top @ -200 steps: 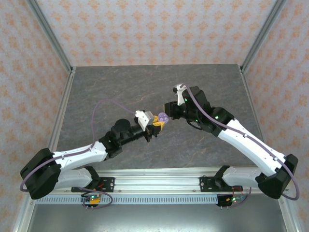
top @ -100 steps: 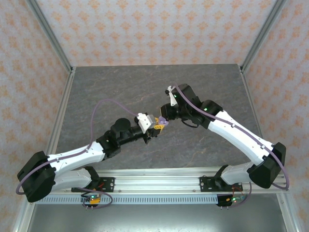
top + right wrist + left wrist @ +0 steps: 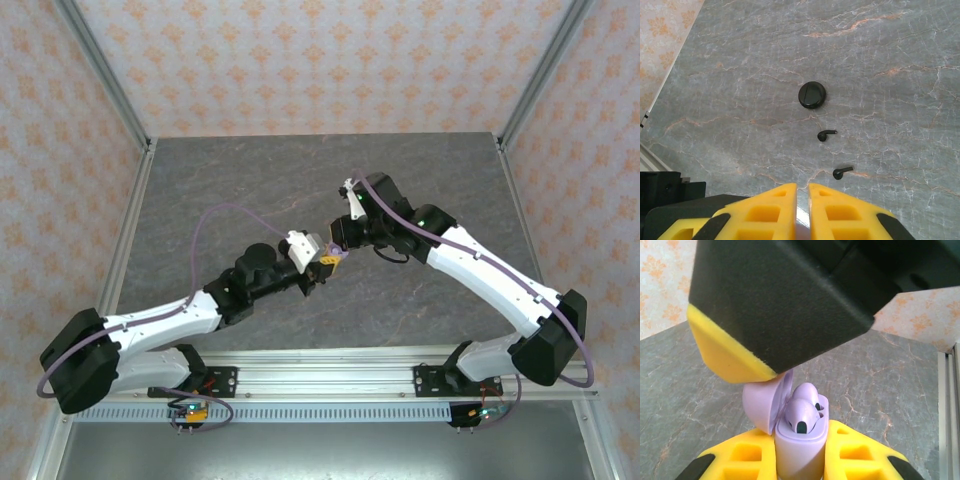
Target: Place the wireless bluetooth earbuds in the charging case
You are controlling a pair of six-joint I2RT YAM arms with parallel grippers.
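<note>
- Left gripper (image 3: 326,260), near the middle of the table, is clenched on the lavender case, which stands upright between its yellow fingers.
- Right gripper (image 3: 801,192) sits just beside the left one, and the two meet tip to tip in the overhead view. Its yellow fingers are drawn almost together, with a thin slit between them. Whether they pinch anything cannot be told.
- Grey marbled table (image 3: 890,75) lies under both arms.
- Lavender case (image 3: 800,455) is held off the table with its hinged lid (image 3: 762,400) swung open to the left. One black finger (image 3: 730,355) of the right gripper, tipped in yellow, hangs directly above the lid. Contact cannot be made out.
- Round black case (image 3: 812,94) lies flat on the table with its lid closed, well apart from both grippers.
- Two lavender earbuds (image 3: 802,412) sit side by side in the open lavender case, their rounded heads standing above the rim.
- Two black earbuds lie loose on the table near the black case, one (image 3: 826,134) just below it and the other (image 3: 841,172) a little further out.
- Compared with a second ago, the right arm has swung left and its gripper has closed in over the lavender case, which then showed plainly between the two grippers. Its fingers have also narrowed.
- Left gripper has kept its grip and stayed near the same spot.
</note>
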